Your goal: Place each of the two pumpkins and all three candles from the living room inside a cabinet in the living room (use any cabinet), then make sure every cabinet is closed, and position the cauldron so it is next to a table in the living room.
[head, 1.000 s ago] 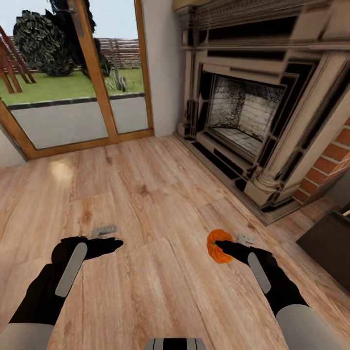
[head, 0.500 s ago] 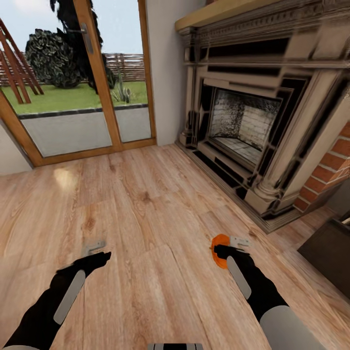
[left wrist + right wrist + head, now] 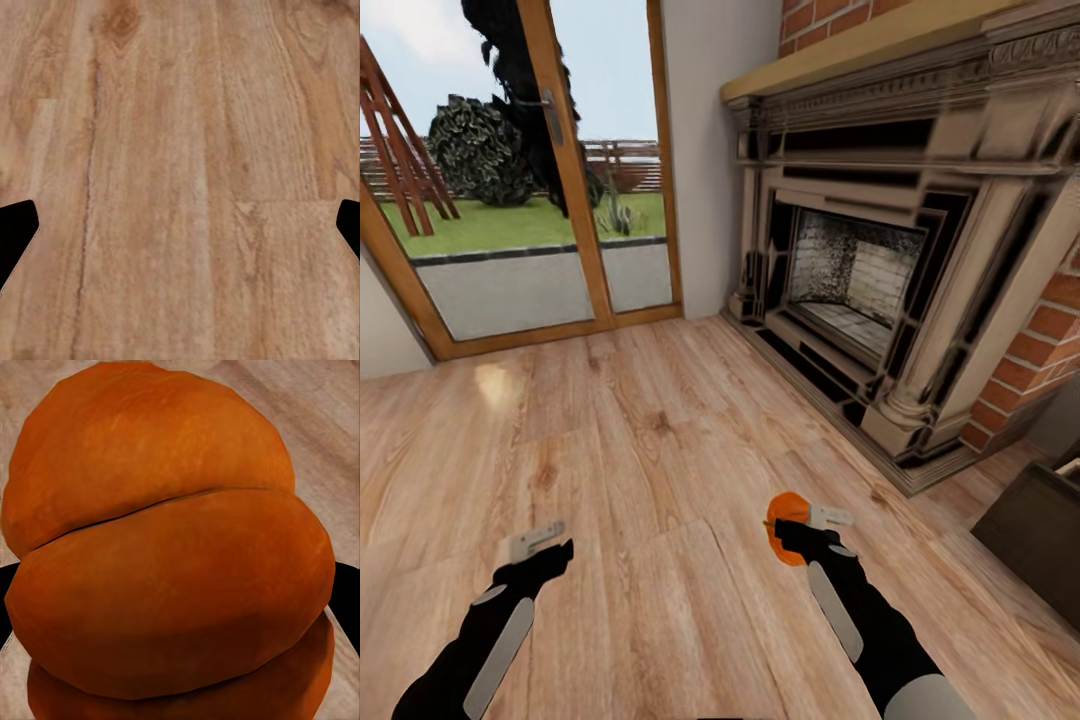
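Note:
A small orange ribbed pumpkin hangs above the wood floor with my right gripper shut on it. Seen close up in the right wrist view, the pumpkin sits between the dark fingers at both sides. My left gripper is held low over the floor at the left, open and with nothing in it. In the left wrist view its dark fingertips stand far apart over bare planks. A dark-brown corner of an open-topped box juts in at the right edge. The candles, cauldron and table are out of view.
A large beige stone fireplace with a brick surround fills the right side. A wood-framed glass door to the garden stands ahead at the left. Open wood floor lies between them.
The camera has tilted upward, so the whole scene sits lower in the picture. Both arms have drawn back toward me; the pumpkin stays in the right gripper.

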